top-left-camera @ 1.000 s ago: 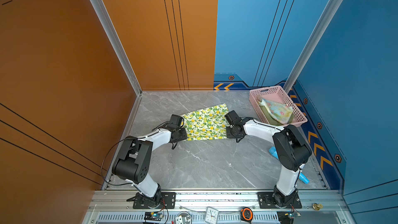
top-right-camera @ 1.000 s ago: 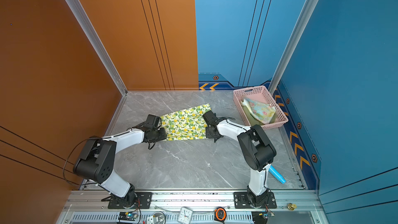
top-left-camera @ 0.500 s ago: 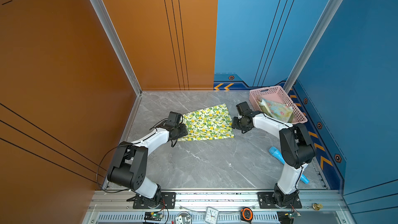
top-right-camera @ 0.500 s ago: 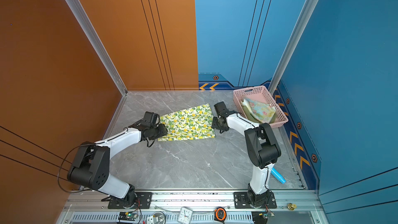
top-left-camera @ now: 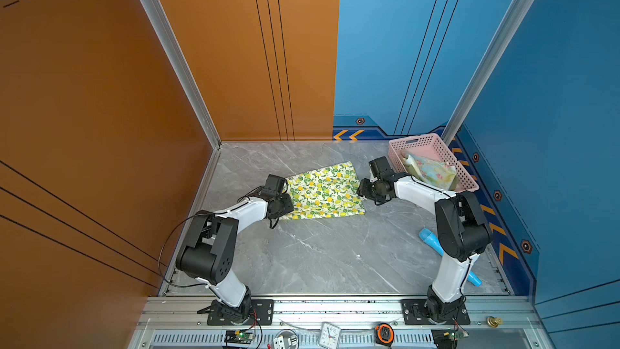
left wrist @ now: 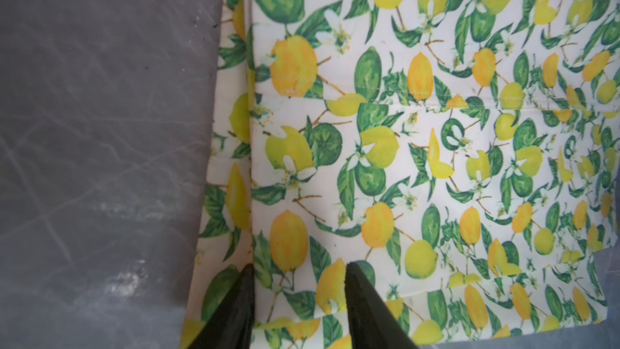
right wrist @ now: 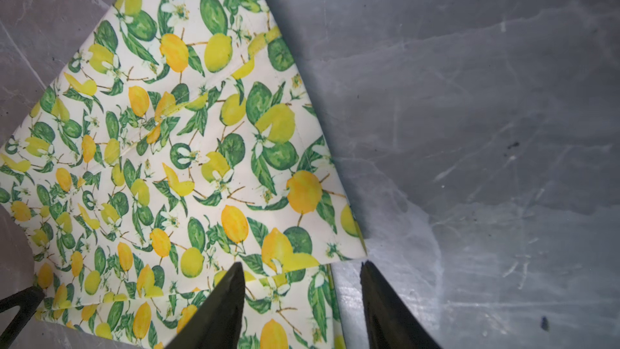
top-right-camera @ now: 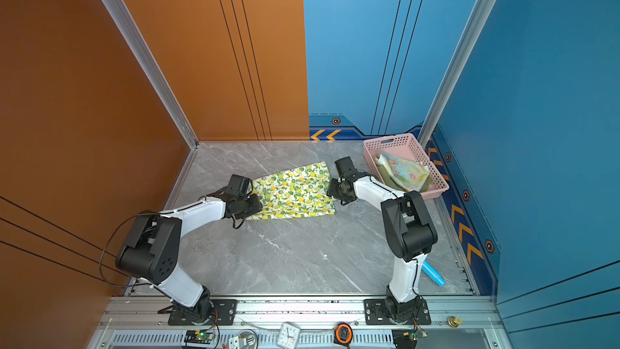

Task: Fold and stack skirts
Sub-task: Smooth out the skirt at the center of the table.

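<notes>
The lemon-print skirt [top-left-camera: 323, 193] [top-right-camera: 295, 193] lies flat and folded on the grey table. My left gripper [top-left-camera: 289, 203] [left wrist: 298, 265] hangs low over its left edge, open, with cloth lying flat under the gap. At the skirt's right edge is my right gripper [top-left-camera: 361, 191] [right wrist: 301, 262], open, one finger over the cloth and one over bare table. The pastel flowered skirt [top-left-camera: 432, 171] [top-right-camera: 404, 171] sits crumpled in the pink basket [top-left-camera: 419, 139]. An olive green cloth edge [top-right-camera: 385, 172] shows beneath it.
The basket stands at the back right corner against the blue wall. A blue cylinder [top-left-camera: 431, 241] lies by the right arm's base. A clock [top-left-camera: 328, 334] and tape measure [top-left-camera: 384, 332] sit on the front rail. The orange wall runs close along the left.
My right gripper moved slightly back along the skirt's right edge toward the basket, with its jaws wider. The left gripper shifted slightly onto the left edge.
</notes>
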### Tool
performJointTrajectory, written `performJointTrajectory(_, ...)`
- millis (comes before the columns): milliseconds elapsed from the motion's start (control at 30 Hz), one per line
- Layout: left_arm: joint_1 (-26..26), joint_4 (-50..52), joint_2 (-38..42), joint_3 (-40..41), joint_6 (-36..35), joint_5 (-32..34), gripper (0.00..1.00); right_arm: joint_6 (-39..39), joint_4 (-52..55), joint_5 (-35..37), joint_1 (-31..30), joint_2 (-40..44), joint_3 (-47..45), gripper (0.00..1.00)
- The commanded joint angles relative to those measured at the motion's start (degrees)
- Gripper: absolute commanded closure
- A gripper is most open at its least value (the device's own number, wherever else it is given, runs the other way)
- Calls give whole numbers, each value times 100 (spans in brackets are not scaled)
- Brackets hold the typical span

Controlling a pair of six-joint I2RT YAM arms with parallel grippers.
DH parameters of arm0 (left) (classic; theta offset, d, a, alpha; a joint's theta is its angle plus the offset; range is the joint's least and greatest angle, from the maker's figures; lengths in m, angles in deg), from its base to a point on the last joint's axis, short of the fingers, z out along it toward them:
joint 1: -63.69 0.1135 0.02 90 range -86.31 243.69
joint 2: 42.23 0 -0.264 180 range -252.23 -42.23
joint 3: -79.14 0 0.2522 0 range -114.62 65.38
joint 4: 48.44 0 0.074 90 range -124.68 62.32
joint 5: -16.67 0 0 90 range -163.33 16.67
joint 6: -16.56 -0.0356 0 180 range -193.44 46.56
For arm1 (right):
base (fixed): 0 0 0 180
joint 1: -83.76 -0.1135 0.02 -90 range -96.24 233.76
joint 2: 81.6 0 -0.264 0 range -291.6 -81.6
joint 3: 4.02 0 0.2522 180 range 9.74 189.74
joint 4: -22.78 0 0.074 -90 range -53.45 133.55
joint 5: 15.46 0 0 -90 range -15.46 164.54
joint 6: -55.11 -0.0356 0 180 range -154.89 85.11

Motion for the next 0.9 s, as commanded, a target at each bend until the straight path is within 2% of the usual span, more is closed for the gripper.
performJointTrajectory(0, -38, -308, -163, -94, -5, -74, 65, -68, -92, -72, 43, -97, -89, 43)
performJointTrajectory(100, -29, -347, -210, -99, -23, -102, 79, -72, -88, -34, 51, -138, -88, 44)
performJointTrajectory(200, -16, -345, -173, -75, -32, -106, 88, -115, -117, -17, 92, -206, -104, 46)
performJointTrajectory(467, -10, -312, -71, -38, -82, -94, 99, -340, -294, -104, 164, -445, -160, 49)
performJointTrajectory(633, -7, -282, -34, -19, -102, -85, 100, -533, -486, -203, 214, -562, -261, 52)
performJointTrajectory(733, -12, -246, 4, -39, -128, -75, 100, -638, -616, -252, 236, -648, -274, 58)
performJointTrajectory(800, -8, -189, 41, -55, -146, -57, 100, -728, -719, -275, 243, -659, -287, 66)
performJointTrajectory(867, 16, -131, 84, -87, -163, -45, 100, -796, -806, -279, 236, -627, -302, 78)
